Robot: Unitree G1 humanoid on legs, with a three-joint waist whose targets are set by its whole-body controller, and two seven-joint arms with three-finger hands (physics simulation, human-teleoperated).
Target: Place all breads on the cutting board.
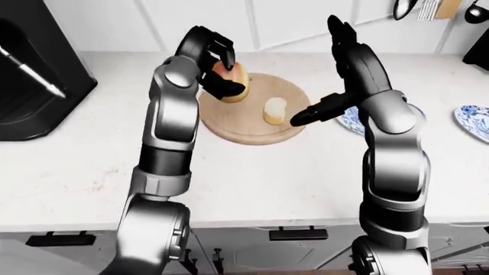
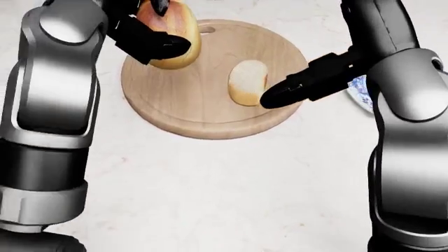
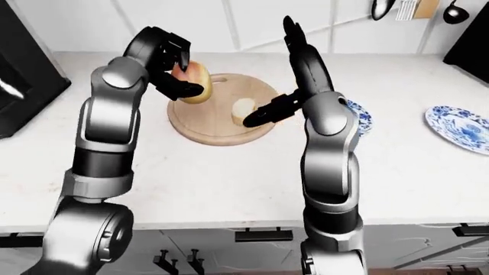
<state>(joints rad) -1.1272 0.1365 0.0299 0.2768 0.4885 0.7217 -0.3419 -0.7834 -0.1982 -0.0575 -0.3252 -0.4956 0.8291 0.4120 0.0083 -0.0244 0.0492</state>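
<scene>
**Desk:** Breads first: where do we stand in the left-eye view?

**Field:** We see a small pale roll (image 1: 274, 110) lying on the round cutting board (image 1: 252, 130), while the left hand (image 1: 216, 62) holds a larger golden loaf (image 1: 231, 80) over the board's upper left edge, fingers clenched around it. The right hand (image 1: 336, 74) is released, one finger up, another pointing at the roll. It grasps nothing.

**Desk:** And the head view?

**Field:** Here we look down on the bench (image 2: 210, 189). The loaf (image 2: 176, 35) overhangs the board's (image 2: 203, 121) left rim, so we judge it should travel toward the bare wood left of the roll (image 2: 247, 82) before the fingers let go. A right fingertip (image 2: 274, 97) sits just beside the roll, whether touching we cannot tell; we would draw that hand off to the right so it doesn't nudge the roll.

**Desk:** Right-eye view?

**Field:** It confirms the loaf (image 3: 194, 75) is raised above the board (image 3: 210, 130), not resting. We would lower it until it bears on the wood, then open, lest it roll off. Blue-patterned plates (image 3: 460, 127) lie apart on the right.
</scene>
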